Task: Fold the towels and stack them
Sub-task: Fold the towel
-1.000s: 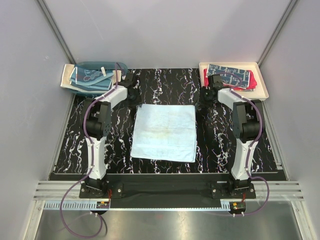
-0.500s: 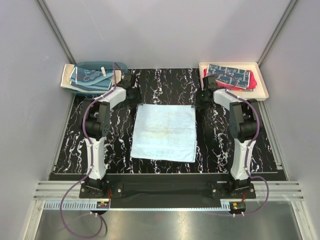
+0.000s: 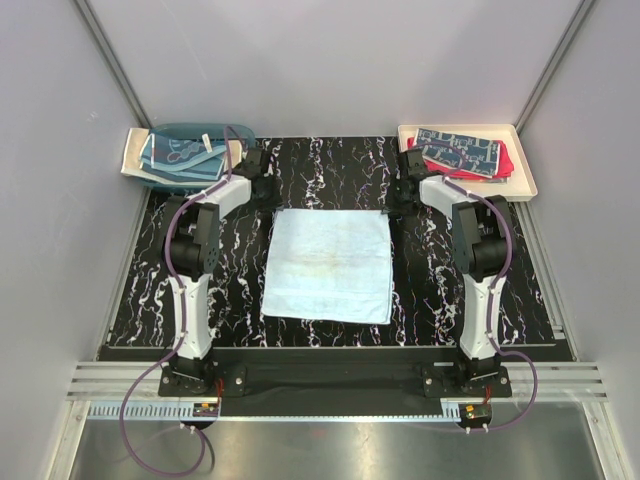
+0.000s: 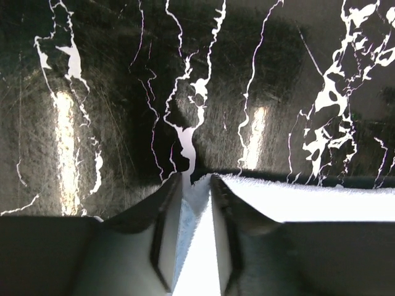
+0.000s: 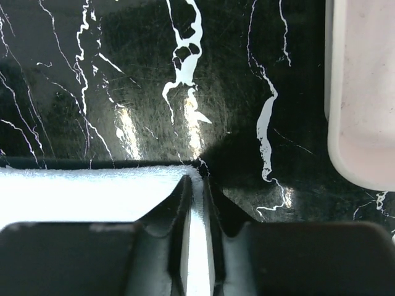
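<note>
From above, the light blue towel (image 3: 328,265) lies spread flat in the middle of the black, white-veined bench (image 3: 330,160), its edges roughly square to the bench. The left pincer (image 3: 266,198) sits low at the towel's far left corner and the right pincer (image 3: 396,203) at its far right corner, both arms reaching forward from their bases. At the far left a teal basket (image 3: 196,128) holds patterned towels (image 3: 180,155). At the far right a cream tray (image 3: 527,170) carries a folded patterned towel (image 3: 458,150) lying on top of a red-pink towel (image 3: 506,160). In the left wrist view, the left pincer (image 4: 195,185) is drawn narrow, with the pale corner of the towel (image 4: 308,203) caught between its fingers (image 4: 163,209) – the rest of the cloth runs off to the right, flat on the bench. In the right wrist view, the right pincer (image 5: 196,185) is likewise closed down to a slim gap on the towel's corner, the cloth (image 5: 80,191) stretching away to the left – and the rounded edge of the tray (image 5: 361,92) shows at the right, apart from the fingers.
</note>
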### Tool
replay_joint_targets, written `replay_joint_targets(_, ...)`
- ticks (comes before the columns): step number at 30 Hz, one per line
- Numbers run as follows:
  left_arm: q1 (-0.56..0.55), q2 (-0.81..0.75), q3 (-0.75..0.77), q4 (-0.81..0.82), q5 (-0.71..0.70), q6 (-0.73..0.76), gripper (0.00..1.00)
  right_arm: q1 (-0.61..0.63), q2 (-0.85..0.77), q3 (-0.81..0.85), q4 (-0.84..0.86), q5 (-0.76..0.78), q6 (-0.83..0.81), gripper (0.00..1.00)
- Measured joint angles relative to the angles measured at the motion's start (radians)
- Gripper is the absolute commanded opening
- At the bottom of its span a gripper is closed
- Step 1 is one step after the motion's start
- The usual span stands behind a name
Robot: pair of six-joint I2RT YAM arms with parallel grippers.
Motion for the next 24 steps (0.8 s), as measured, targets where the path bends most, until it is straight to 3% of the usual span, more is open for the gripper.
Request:
replay_joint_targets(4,0.0,0.0,-0.011,0.025,0.012,-0.006,0.04,0.001,0.007,0.015,-0.017,0.008,-0.003,0.01)
replay_joint_targets(6,0.002,0.0,-0.014,0.041,0.018,-0.005,0.0,0.002,0.021,0.042,-0.04,0.021,-0.006,0.0)
replay_joint_targets(16,0.037,-0.002,-0.008,0.145,0.03,-0.008,0.0,0.003,0.092,0.267,-0.089,0.052,-0.014,0.0)
replay_joint_targets(24,0.084,-0.066,-0.01,0.284,0.077,-0.035,0.0,0.003,0.084,0.315,-0.03,0.059,-0.024,0.0)
